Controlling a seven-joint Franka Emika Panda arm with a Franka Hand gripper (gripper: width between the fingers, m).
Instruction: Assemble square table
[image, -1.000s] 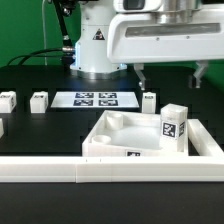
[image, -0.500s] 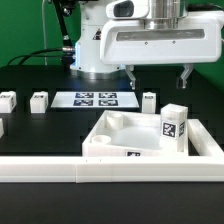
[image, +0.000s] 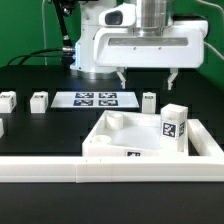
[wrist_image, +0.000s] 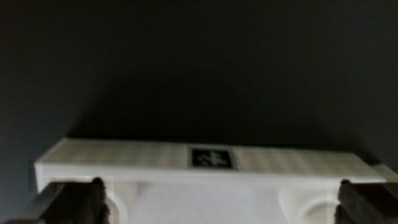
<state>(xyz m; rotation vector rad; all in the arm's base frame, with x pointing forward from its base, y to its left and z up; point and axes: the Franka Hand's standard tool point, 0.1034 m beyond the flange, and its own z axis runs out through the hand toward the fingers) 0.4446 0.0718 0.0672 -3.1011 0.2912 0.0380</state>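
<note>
Loose leg (image: 148, 101) beside marker board (image: 94, 99), behind tabletop (image: 98, 138)

The square table top (image: 125, 140) is laid on the table (image: 40, 135) toward the exterior view's right, just behind the border rail (image: 60, 168), which is stretched across the front. One leg (image: 173, 127) is stood upright on the top, at its right side. The marker board (image: 95, 99) is laid flat behind the top, near the middle. A second leg (image: 149, 102) is set just right of that board, between it and the top. Two more legs (image: 39, 101) are placed left of the board, side by side and apart. The robot base (image: 95, 55) is found behind the board. The gripper (image: 146, 78) is held in the air above the back of the top. In the wrist view, the top is seen spanning from one of the fingers (wrist_image: 79, 200) to the other.
</note>
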